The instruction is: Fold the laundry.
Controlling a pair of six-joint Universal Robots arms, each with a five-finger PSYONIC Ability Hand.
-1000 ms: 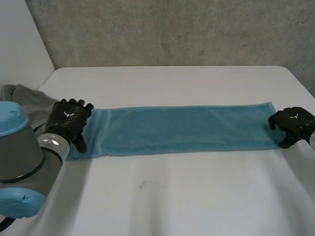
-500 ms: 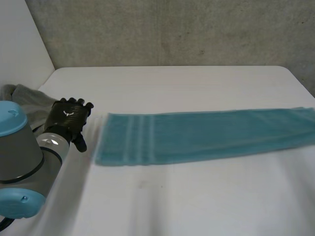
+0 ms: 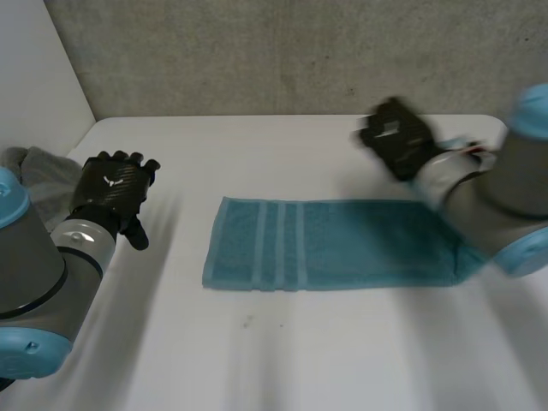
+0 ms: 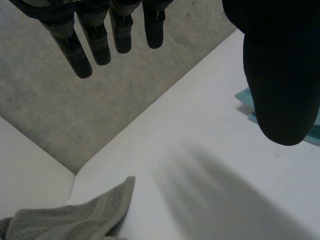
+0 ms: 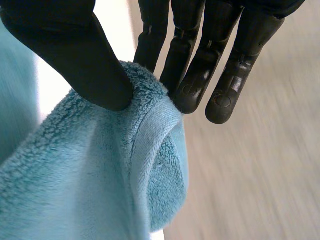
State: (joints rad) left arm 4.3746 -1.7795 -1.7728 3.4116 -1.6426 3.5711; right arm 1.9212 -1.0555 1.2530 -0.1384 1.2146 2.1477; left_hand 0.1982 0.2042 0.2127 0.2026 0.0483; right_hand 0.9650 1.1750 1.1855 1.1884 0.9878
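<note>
A teal towel (image 3: 325, 244) with woven stripes near its left end lies flat across the middle of the white table (image 3: 282, 360). My right hand (image 3: 396, 135) is raised above the towel's far right part. Seen from the right wrist, its thumb (image 5: 75, 55) and fingers (image 5: 200, 60) pinch a hemmed edge of the teal towel (image 5: 90, 175), which hangs bunched below them. The right arm covers the towel's right end in the head view. My left hand (image 3: 116, 193) hovers left of the towel, apart from it, with its fingers (image 4: 95, 35) straight and nothing in it.
A grey cloth (image 3: 43, 171) lies crumpled at the table's left edge, beside my left arm; the left wrist view has this grey cloth (image 4: 75, 217) below the fingers. A concrete wall stands behind the table.
The right hand closed on the towel's right end, dragged the towel rightward out from under the left hand, then lifted that end and swung it back over the towel. The left hand stayed open.
</note>
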